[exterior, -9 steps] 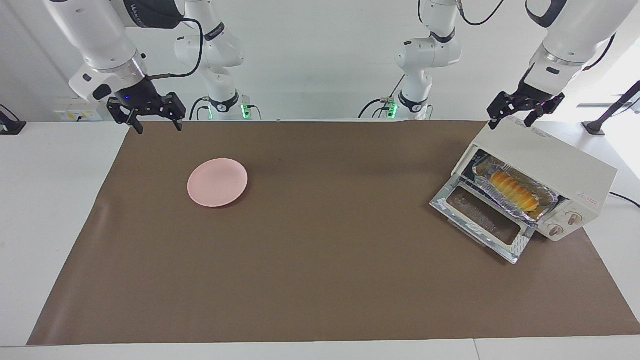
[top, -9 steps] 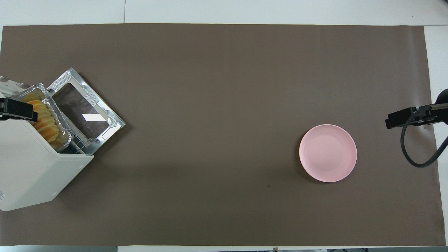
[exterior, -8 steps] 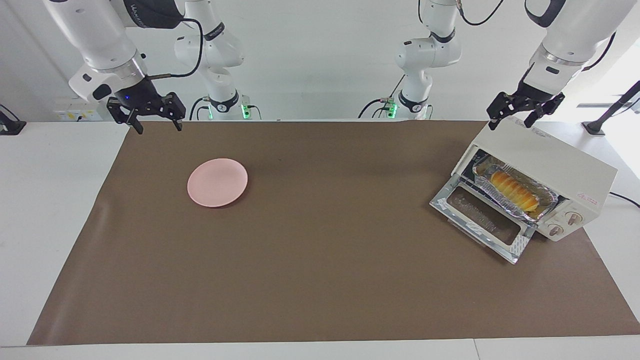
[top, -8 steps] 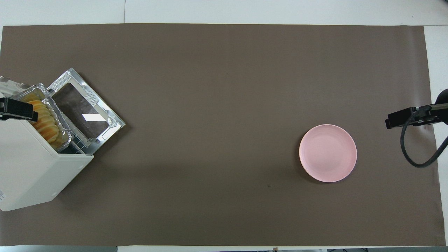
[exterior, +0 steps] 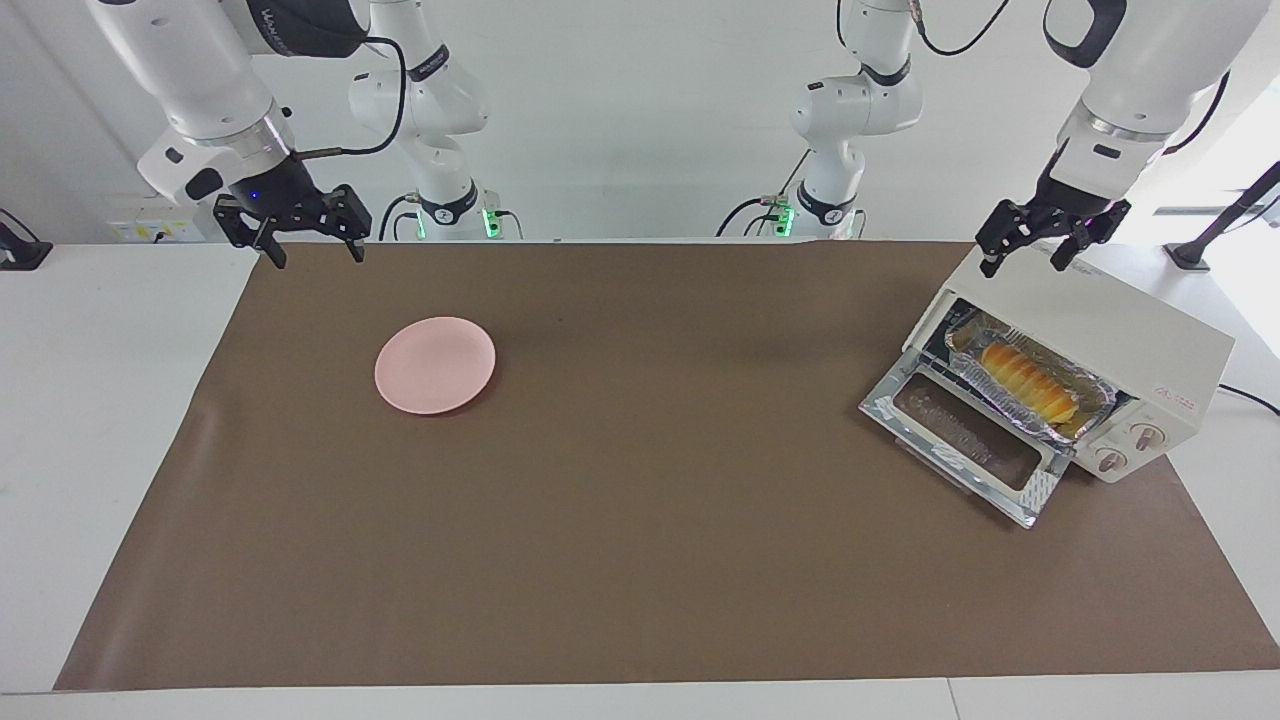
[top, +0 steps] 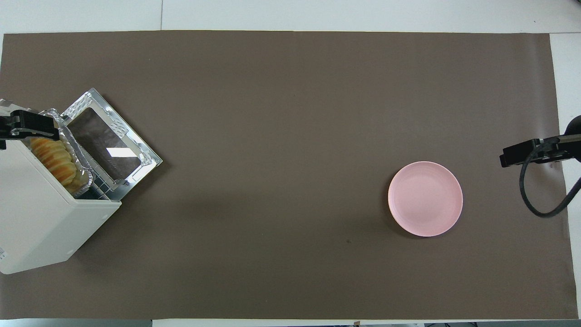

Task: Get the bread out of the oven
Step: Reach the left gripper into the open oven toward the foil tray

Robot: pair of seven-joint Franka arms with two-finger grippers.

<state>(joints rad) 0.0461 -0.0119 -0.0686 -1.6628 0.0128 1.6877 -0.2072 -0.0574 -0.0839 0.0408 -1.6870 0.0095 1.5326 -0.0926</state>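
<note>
The left pincer (exterior: 1024, 265) is held in the air over the top of the oven (exterior: 1100, 330), near its open front; its fingers are spread and nothing is gripped. The oven is located at the left arm's end of the tabletop (exterior: 640, 520), with its drop door (exterior: 965, 440) folded down flat in front of the opening. Inside the opening, a crinkled foil tray (exterior: 1100, 392) is seated, and the bread (exterior: 1030, 380) is laid in it. The long axis of the bread is aligned with the width of the oven mouth, parallel to the door hinge, one end pointing toward the robots and the other toward the knobs (exterior: 1130, 447). The right pincer (exterior: 297, 245) is held waiting above the tabletop edge at the right arm's end, released and empty. A pink plate (exterior: 435, 365) is placed on the tabletop, nearer to the robots than that pincer and well apart from the oven.
</note>
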